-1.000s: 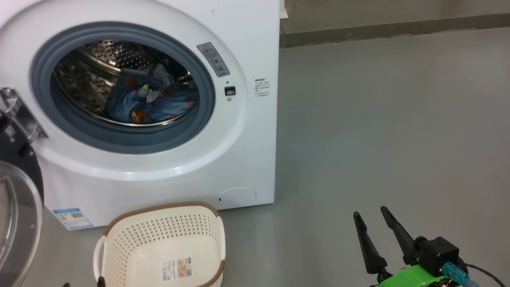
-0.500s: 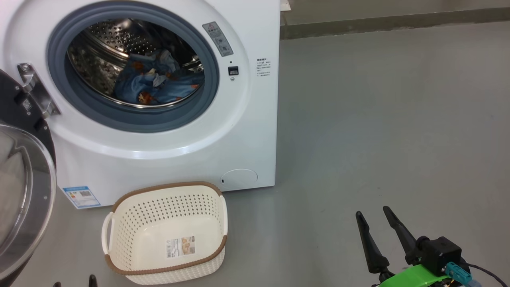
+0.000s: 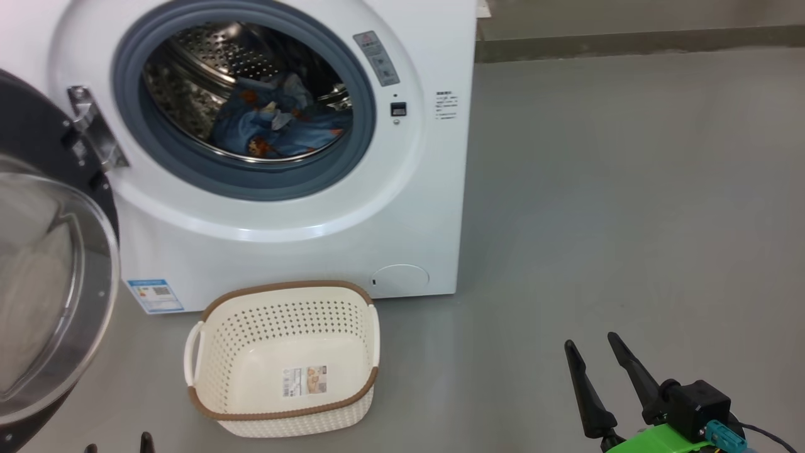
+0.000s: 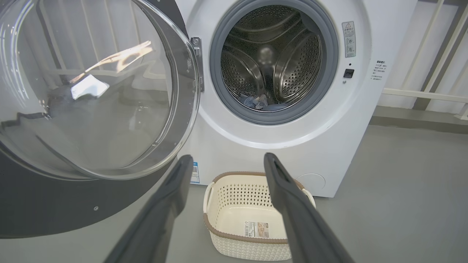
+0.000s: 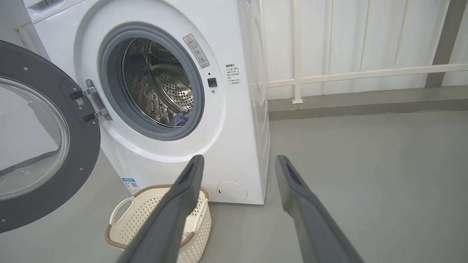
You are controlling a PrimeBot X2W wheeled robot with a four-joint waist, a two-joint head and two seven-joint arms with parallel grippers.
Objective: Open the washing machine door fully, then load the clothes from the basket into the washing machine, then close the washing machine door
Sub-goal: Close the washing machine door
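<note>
I see left gripper (image 4: 227, 157) and right gripper (image 3: 590, 340) spread wide, empty | washing machine door (image 3: 44, 277) swung open at left edge | clothes (image 3: 277, 129) inside drum (image 3: 207, 56) | basket (image 3: 283, 286) just before washing machine (image 3: 302, 239) | grey floor (image 3: 629, 220) open rightward

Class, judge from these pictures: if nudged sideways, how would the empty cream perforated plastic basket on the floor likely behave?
The cream-white perforated plastic basket holds nothing, so it is probably light and would slide on the smooth grey floor. Its wide flat bottom suggests it would not tip easily. Its walls stand unsupported, so likely stiff.
</note>
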